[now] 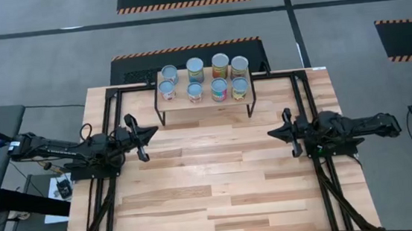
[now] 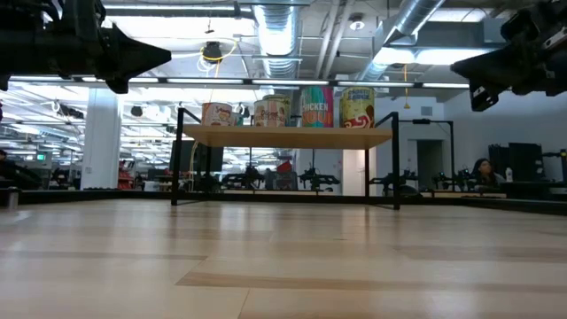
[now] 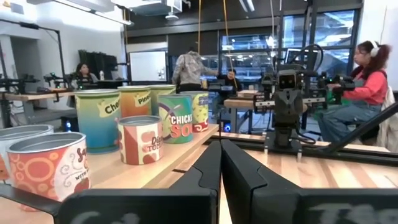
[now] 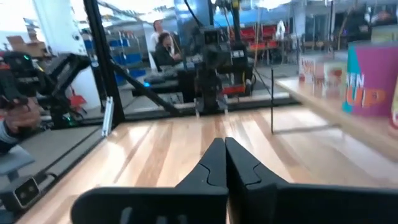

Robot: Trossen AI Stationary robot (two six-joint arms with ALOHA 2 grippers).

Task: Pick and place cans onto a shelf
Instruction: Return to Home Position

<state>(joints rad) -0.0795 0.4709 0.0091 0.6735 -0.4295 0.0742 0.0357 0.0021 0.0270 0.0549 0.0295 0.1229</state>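
Closed, empty left tool (image 3: 221,142) and right tool (image 4: 225,140) hover; overhead shows eight cans (image 1: 195,70) on shelf (image 1: 181,97).

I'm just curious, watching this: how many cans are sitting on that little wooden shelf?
8 cans, all on the shelf: four in the back row, four in the front row. From above, none looks hidden.

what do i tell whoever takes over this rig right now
Left hand: shut, empty, raised over the left side of the table.
Right hand: shut, empty, raised over the right side.
Cans: all eight stand on the shelf, in two rows of four.
Done: every can in view is placed.
Left: probably only parking both arms at home.
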